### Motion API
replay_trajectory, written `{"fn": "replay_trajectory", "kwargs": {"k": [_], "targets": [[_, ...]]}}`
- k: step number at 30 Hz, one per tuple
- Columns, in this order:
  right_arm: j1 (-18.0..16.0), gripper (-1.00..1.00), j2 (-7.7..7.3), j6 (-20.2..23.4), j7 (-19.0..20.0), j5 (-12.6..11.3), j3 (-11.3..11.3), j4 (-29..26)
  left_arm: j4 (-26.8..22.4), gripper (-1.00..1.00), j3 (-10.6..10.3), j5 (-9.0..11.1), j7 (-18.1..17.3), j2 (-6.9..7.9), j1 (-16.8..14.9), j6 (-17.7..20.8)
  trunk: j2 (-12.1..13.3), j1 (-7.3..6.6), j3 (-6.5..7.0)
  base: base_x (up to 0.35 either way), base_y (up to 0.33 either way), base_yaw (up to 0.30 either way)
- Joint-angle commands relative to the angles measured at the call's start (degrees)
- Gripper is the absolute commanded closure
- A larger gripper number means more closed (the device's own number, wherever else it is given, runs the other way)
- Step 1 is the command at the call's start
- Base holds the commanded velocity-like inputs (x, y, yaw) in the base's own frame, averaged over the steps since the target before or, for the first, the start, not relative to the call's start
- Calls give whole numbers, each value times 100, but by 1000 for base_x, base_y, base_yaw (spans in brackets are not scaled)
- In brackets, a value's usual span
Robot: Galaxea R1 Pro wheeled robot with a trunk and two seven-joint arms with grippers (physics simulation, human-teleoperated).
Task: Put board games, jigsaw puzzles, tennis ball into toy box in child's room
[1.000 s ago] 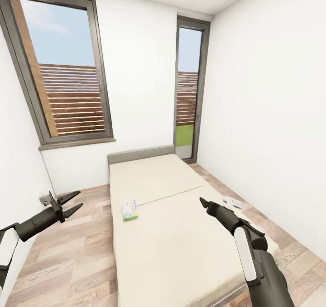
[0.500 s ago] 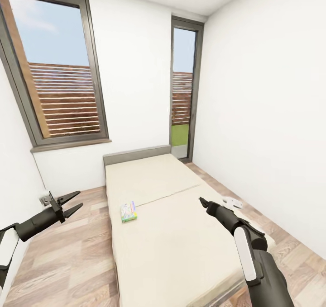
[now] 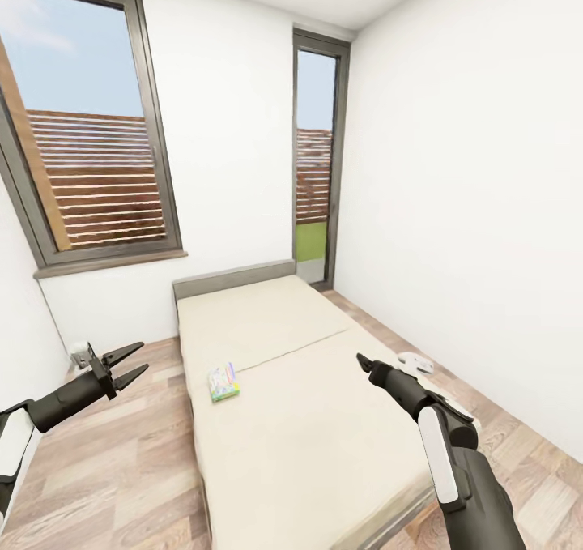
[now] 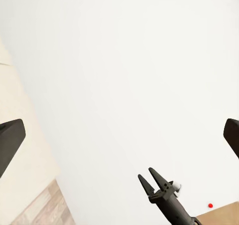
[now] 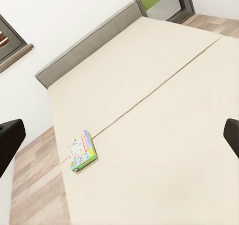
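The bed (image 3: 308,420) with its cream cover runs down the middle of the child's room. One pale green board game (image 3: 223,382) lies flat near the bed's left edge, and the right wrist view shows the same board game (image 5: 81,151). My left gripper (image 3: 144,355) hangs open over the wood floor to the left of the bed, holding nothing. Over the bed's right side, my right gripper (image 3: 362,361) is open and empty, its fingers (image 5: 11,138) spread wide. The left wrist view faces the white wall and catches the right gripper (image 4: 153,180). The table and toy box are out of view.
A large window (image 3: 89,169) is on the far wall at left, and a narrow glass door (image 3: 314,185) in the corner. A small white part of my right wrist shows against the floor right of the bed. Wood floor (image 3: 121,469) runs along both sides.
The whole picture has slid left, so the camera has turned right. Both arms hold the same pose, and the board game lies where it was on the bed.
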Motion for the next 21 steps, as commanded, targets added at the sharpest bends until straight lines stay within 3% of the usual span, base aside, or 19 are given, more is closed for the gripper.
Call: {"fn": "replay_trajectory", "kwargs": {"k": [1,9,15,21], "targets": [[-3,-100,7,34,31,-4,-18,-3,2,-100,6,-8,-21,0,-2,23,-4,2,-3,0,77,-105],[-3,-100,7,33,31,-4,-21,-3,4,-100,6,-8,-21,-1,-2,23,-4,2,-3,0,170,-173],[-3,-100,7,33,31,-4,-17,-3,4,-100,6,-8,-21,0,-2,23,-4,2,-3,0,260,-46],[-3,-100,7,31,31,-4,-16,-3,2,-100,6,-8,-21,5,-2,23,-4,2,-2,0,89,-36]]}}
